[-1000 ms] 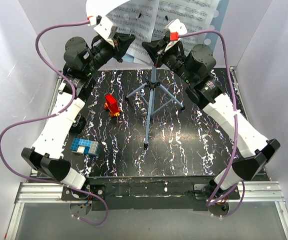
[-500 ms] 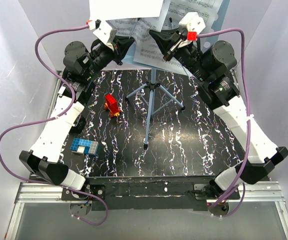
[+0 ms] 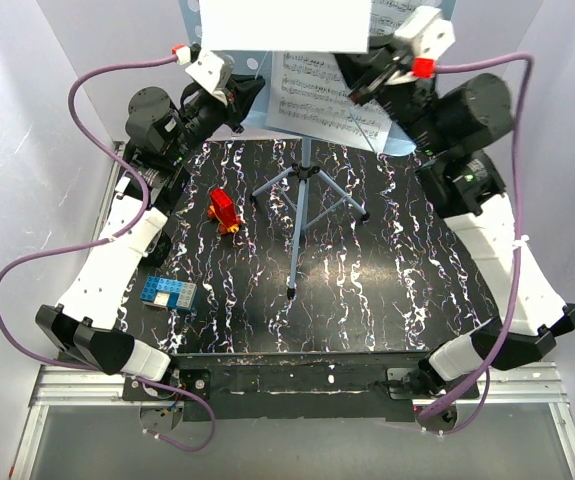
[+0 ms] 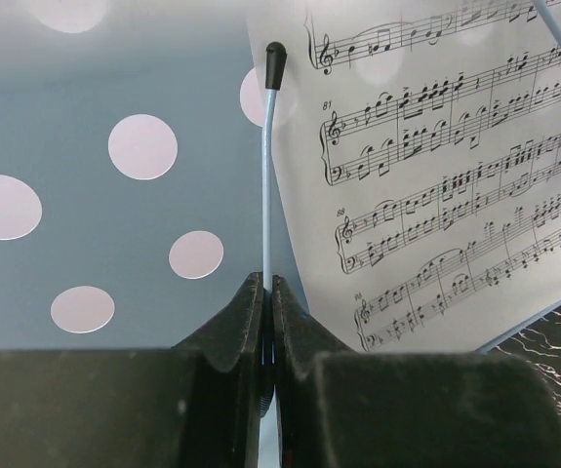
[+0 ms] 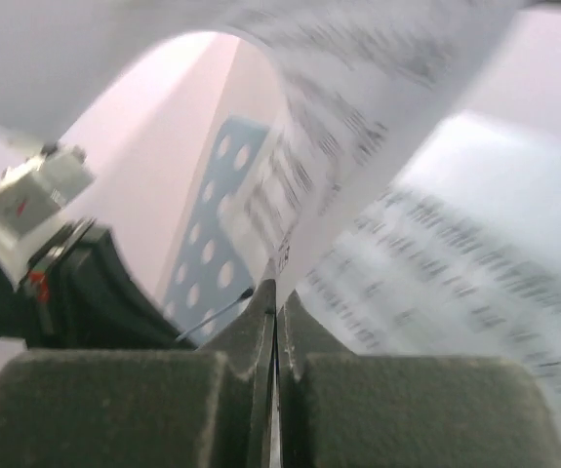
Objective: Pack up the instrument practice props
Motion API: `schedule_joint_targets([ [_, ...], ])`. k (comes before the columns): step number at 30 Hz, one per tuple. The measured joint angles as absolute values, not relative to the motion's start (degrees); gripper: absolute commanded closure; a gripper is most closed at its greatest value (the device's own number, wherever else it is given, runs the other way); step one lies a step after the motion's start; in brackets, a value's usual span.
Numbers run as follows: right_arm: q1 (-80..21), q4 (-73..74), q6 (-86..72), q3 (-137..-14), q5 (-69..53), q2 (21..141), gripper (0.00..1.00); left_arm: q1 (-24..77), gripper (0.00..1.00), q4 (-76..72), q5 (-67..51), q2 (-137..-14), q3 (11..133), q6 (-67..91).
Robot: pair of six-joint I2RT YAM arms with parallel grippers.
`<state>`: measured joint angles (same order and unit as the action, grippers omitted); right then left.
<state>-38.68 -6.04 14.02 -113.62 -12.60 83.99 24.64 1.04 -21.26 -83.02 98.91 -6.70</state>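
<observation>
Blue: 1 music stand [image 3: 305, 172], 2 pages [image 3: 317, 100]

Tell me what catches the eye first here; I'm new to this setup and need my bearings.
The light-blue music stand at the far middle of the table draws the eye, with both arms reaching its desk. The right gripper is shut on a curling sheet-music page; the left gripper pinches the stand's thin retainer wire. A red toy and a blue block lie on the table's left side.
</observation>
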Motion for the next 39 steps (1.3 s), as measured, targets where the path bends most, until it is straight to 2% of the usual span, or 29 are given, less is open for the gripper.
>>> schedule_joint_targets([
  [3,-37.0,-5.5,14.9,-119.5,-12.6,84.6,0.99,24.7,0.99,1.0,-20.7,-82.9,98.8,-7.0],
  [5,-35.3,-4.3,14.9,-125.8,-12.6,85.8,0.99,24.7,0.92,0.9,-20.3,-82.8,98.7,-7.1],
  [6,-34.5,-3.6,14.9,-128.9,-12.6,86.4,0.99,24.7,0.86,0.9,-20.2,-82.8,98.7,-7.1],
  [9,-33.0,-0.5,15.7,-137.3,-12.6,87.2,0.99,24.8,0.59,1.2,-19.9,-82.8,98.7,-7.6],
  [12,-32.0,1.7,17.9,-140.6,-12.5,86.2,0.99,24.8,0.41,1.7,-19.6,-82.8,98.7,-7.7],
  [17,-25.4,4.0,22.0,-138.8,-10.8,82.1,0.99,24.8,0.2,2.5,-19.1,-82.8,98.7,-8.8],
  [21,-16.5,4.5,23.5,-136.4,-8.3,80.0,0.99,24.8,0.08,3.5,-18.8,-82.5,98.7,-9.8],
  [27,-3.3,6.3,22.5,-123.0,-3.9,73.5,0.99,24.8,0.04,5.5,-18.5,-80.2,97.7,-10.9],
  [33,11.4,12.4,15.6,-102.7,-1.1,63.5,0.99,24.8,0.04,6.6,-18.6,-77.6,97.0,-12.2],
  [36,13.1,16.7,15.2,-95.7,-4.1,59.2,0.99,24.8,0.04,7.0,-18.7,-77.0,96.7,-12.8],
  [39,13.1,20.1,14.2,-94.0,-5.2,56.7,0.99,24.8,0.04,7.0,-19.1,-76.2,95.5,-13.3],
])
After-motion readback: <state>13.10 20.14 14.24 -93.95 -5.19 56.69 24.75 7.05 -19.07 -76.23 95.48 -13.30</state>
